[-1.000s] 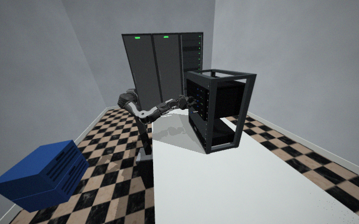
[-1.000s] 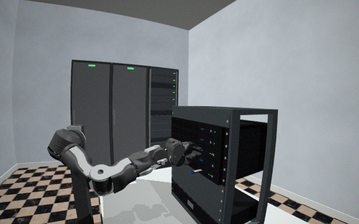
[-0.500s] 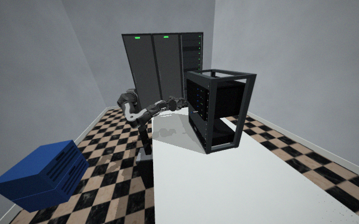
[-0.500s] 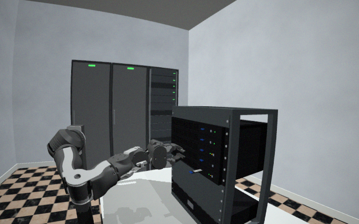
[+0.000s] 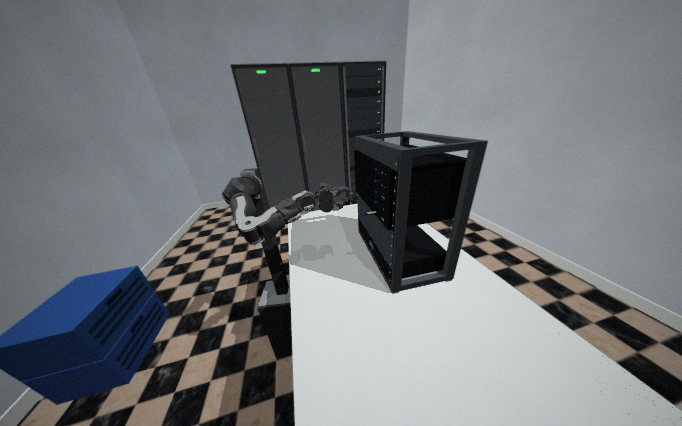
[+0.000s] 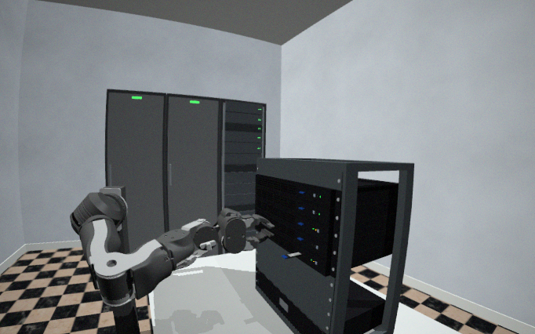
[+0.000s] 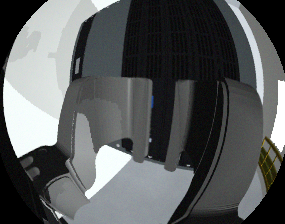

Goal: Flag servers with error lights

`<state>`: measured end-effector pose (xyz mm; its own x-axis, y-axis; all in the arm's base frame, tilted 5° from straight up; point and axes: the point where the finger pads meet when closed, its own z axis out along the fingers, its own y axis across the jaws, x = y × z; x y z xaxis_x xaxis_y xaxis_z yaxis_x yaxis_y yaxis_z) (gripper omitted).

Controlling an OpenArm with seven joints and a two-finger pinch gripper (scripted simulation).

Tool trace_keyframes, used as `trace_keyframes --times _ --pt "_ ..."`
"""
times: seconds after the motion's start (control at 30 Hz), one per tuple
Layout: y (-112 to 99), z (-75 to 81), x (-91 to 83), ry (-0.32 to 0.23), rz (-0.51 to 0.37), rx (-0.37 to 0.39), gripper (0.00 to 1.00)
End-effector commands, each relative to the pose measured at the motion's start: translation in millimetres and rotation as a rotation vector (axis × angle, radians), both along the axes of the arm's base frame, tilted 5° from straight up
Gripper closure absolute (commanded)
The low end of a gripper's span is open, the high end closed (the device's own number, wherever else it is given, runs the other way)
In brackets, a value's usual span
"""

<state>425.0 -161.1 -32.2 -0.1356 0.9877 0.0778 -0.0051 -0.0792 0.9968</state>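
Observation:
A dark open-frame rack [image 6: 327, 240] stands on the white table [image 5: 439, 343], with several black servers stacked in its upper part. Each server front carries a blue information tag and small lights at the right. The lowest server's tag [image 6: 291, 255] sticks out of the front; the tags above, such as the top one [image 6: 301, 192], sit in. The third server shows a yellowish light [image 6: 313, 228], and so does the lowest [image 6: 311, 260]. The top two show green lights. My gripper [image 6: 267, 230] is partly open and empty, close to the left part of the server fronts. It also shows in the wrist view [image 7: 153, 129].
Tall grey cabinets [image 5: 301, 127] stand against the back wall behind my arm. A blue box [image 5: 79, 333] sits at the front left above the checkered floor. The rack stands toward the table's right side, across from my arm's base [image 5: 277, 275].

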Motion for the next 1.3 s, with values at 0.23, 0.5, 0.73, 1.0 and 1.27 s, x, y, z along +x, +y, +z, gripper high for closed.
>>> trace_keyframes --times 0.23,0.5,0.73,1.0,1.27 --pt "-2 2.0 -0.1 -0.008 -0.006 0.004 0.9" --pt "-2 2.0 -0.1 -0.008 -0.006 0.004 0.9" --pt "-1 1.5 10.7 -0.006 -0.007 0.004 0.9" --pt "3 2.1 44.4 -0.005 -0.006 0.004 0.9" --pt "9 2.7 86.6 -0.004 -0.006 0.004 0.9"
